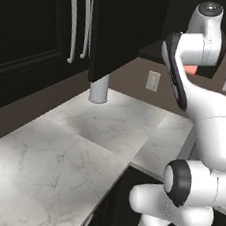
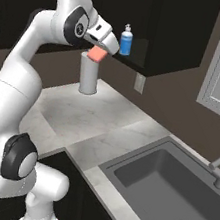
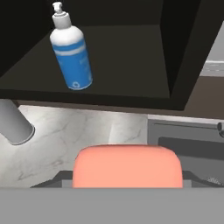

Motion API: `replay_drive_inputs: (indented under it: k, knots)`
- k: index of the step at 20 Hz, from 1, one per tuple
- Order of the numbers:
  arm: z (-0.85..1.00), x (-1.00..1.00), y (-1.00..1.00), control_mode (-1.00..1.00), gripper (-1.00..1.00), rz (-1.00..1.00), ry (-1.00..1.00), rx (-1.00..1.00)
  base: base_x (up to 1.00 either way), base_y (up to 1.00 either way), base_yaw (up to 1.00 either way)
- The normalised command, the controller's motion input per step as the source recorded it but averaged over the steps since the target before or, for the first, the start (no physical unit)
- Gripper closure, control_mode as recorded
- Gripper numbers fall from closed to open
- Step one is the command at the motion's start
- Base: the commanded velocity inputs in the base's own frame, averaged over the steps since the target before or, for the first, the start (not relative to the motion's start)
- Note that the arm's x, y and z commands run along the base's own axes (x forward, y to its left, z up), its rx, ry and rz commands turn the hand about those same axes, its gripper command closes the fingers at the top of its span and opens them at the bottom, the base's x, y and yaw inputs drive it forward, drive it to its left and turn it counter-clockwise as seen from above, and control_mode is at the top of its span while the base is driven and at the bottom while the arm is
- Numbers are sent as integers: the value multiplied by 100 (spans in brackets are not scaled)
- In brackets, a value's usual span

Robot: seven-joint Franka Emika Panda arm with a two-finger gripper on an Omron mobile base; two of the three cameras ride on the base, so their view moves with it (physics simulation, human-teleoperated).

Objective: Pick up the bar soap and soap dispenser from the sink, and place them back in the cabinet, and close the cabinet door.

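Bar soap (image 1: 191, 69) peeks out coral-pink behind the white arm in the left base view. In the right base view the gripper (image 2: 99, 51) clamps it below the black-brown cabinet (image 2: 170, 36), near the blue soap dispenser (image 2: 126, 40). In the hand view the smooth, rounded bar seems pinched between the jaws, above the marble counter (image 3: 78, 135).
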Motion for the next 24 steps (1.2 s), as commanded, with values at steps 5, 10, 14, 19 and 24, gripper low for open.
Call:
replay_drive_inputs:
  k: [5, 10, 14, 19, 24]
  knots:
    - [0, 25, -7, -100, 100, 0, -1, 0, 0, 0, 0]
    - [0, 11, -14, -100, 100, -1, -4, -1, 0, 0, 0]
    - [0, 7, -16, -100, 100, -1, -5, -4, 0, 0, 0]
    - [0, 0, -19, -100, 100, 0, -7, -3, 0, 0, 0]
    - [0, 1, -15, -100, 100, 0, -7, 0, 0, 0, 0]
